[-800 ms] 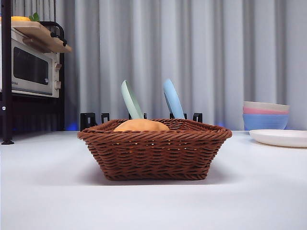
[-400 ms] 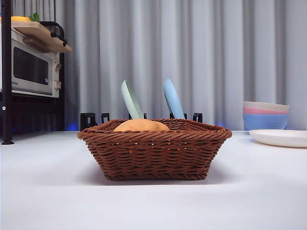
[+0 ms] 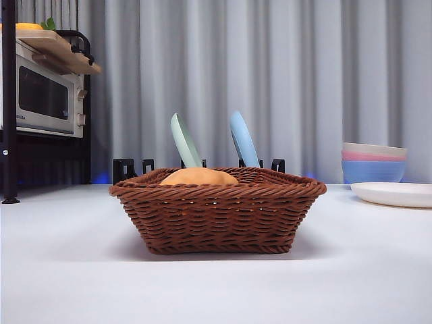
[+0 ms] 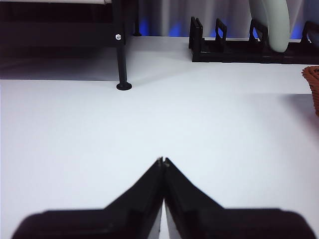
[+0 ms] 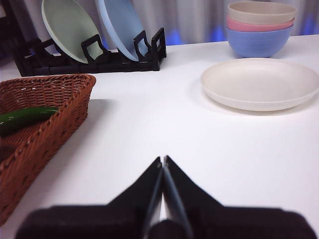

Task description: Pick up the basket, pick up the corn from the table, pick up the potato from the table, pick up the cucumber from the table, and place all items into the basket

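The brown wicker basket point(image 3: 217, 212) stands in the middle of the white table. The tan potato point(image 3: 199, 177) rises just above its braided rim. In the right wrist view the dark green cucumber point(image 5: 22, 119) lies inside the basket point(image 5: 47, 107). The corn is hidden from view. My left gripper point(image 4: 163, 162) is shut and empty over bare table, with only the basket's edge point(image 4: 313, 82) showing off to one side. My right gripper point(image 5: 162, 160) is shut and empty, beside the basket. Neither arm shows in the front view.
A black dish rack point(image 3: 196, 165) with a green plate point(image 3: 184, 140) and a blue plate point(image 3: 243, 138) stands behind the basket. Stacked bowls point(image 3: 373, 162) and a cream plate point(image 3: 395, 194) sit at the right. A microwave point(image 3: 44, 94) on a black shelf is at the left.
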